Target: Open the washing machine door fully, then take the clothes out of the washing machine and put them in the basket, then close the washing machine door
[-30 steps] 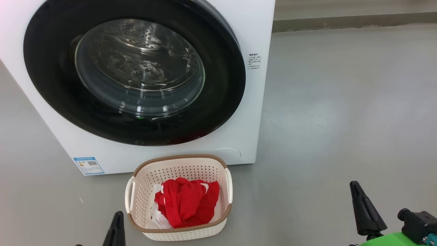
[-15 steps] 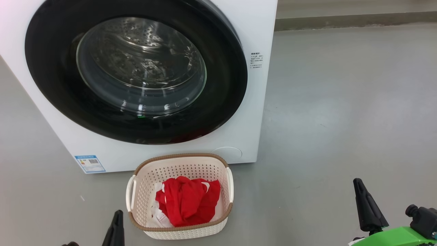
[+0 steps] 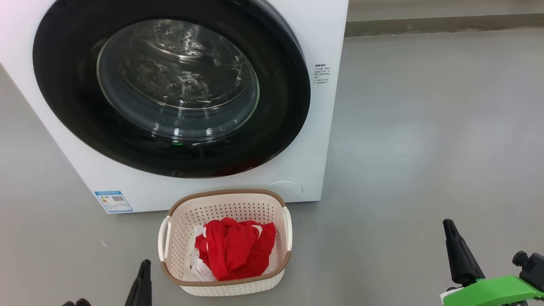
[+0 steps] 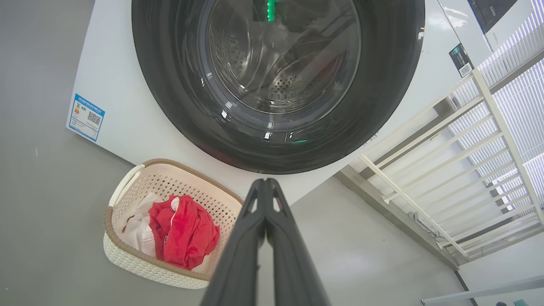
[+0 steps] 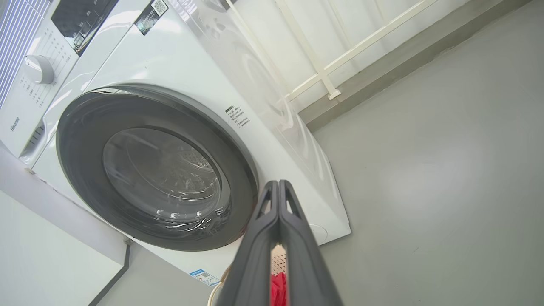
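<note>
The washing machine [image 3: 323, 127] fills the upper left of the head view, and its black-rimmed door [image 3: 280, 106] lies flat against the front, closed. On the floor before it stands the cream basket [image 3: 178, 216] holding the red and white clothes [image 3: 236, 248]. My left gripper [image 3: 144, 265] is shut at the bottom edge, left of the basket. My right gripper [image 3: 448, 225] is shut at the lower right, well clear of the basket. In the left wrist view the shut fingers [image 4: 265, 182] point at the door [image 4: 170, 93] above the basket [image 4: 127, 255]. The right wrist view shows shut fingers [image 5: 278, 185] before the door [image 5: 80, 170].
Grey floor [image 3: 425, 127] spreads wide to the right of the machine. A low kerb [image 3: 442, 23] runs along the back. A white railing [image 4: 446, 148] stands beyond the machine's side. A blue label [image 3: 113, 201] sits on the machine's lower front corner.
The whole head picture has shifted slightly, so the camera moved. Both grippers stay shut and sit a little higher in the picture. The door and basket have not moved.
</note>
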Robot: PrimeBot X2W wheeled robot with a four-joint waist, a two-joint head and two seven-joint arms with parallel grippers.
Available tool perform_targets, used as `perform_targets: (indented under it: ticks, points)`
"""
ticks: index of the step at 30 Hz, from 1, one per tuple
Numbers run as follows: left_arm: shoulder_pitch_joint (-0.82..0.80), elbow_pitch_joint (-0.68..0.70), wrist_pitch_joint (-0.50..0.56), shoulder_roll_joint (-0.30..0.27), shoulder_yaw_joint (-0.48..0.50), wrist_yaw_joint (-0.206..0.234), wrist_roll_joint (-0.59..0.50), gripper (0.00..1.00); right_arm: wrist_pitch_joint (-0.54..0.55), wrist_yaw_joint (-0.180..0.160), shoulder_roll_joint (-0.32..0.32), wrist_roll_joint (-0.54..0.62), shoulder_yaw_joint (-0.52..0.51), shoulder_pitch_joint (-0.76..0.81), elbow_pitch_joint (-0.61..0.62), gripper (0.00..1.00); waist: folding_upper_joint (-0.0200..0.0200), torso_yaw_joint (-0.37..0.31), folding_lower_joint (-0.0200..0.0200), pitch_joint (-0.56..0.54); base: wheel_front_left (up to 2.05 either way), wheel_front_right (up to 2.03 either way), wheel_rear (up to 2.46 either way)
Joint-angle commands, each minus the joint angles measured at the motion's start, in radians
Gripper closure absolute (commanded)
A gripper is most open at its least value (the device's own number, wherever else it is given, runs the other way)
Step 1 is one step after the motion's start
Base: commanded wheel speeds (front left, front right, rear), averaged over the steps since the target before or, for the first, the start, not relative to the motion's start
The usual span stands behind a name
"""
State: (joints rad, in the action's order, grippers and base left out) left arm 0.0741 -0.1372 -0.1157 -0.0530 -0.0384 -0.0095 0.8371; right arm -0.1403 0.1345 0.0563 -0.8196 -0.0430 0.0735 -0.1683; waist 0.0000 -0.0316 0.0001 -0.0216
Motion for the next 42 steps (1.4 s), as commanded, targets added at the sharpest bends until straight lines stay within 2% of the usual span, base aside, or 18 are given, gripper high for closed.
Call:
perform_targets:
  ticks: [1, 42]
  points:
    - [-0.055, 0.016, 0.008, -0.018, 0.022, -0.013, 0.039, 1.0, 0.009, -0.002, 0.018, -0.043, 0.015, -0.056, 0.018, 1.0, 0.0, 0.001, 0.0, 0.001, 0.0, 0.0, 0.0]
    - [-0.132, -0.055, 0.11, -0.032, 0.064, -0.074, 0.502, 1.0, 0.106, -0.003, 0.048, -0.534, 0.023, -0.132, -0.037, 1.0, 0.0, 0.019, 0.0, 0.013, 0.0, 0.0, 0.0]
